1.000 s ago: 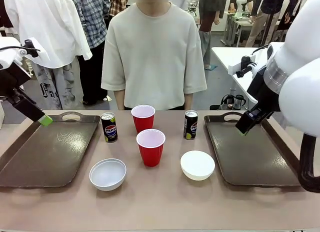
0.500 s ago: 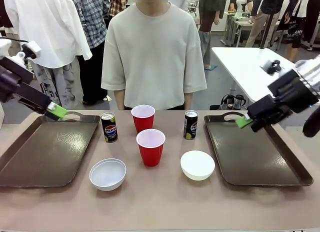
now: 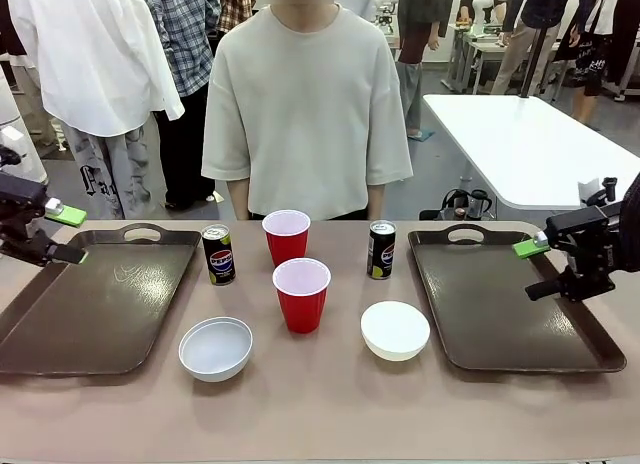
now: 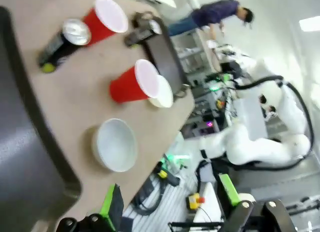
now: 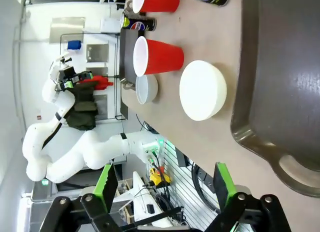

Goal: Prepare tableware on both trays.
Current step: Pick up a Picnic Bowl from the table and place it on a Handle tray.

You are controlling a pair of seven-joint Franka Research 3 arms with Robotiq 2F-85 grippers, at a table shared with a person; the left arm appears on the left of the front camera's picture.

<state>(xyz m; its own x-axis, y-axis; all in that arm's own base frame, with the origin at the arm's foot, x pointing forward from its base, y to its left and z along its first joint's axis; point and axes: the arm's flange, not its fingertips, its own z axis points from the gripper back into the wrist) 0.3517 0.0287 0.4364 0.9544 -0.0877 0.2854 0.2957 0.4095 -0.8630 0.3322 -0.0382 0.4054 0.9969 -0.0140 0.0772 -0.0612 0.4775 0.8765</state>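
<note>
Trays on tan table, crowded room

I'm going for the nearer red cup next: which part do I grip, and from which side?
Grip the nearer red cup on its sidewall just below the rim, coming in level from the robot's side. It stands upright, mouth up, widening upward, so the grip likely won't slip. The farther red cup stands just behind it; its front is open.

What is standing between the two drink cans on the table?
In the front view, the far red cup stands between the Pepsi can and the other can.
</note>
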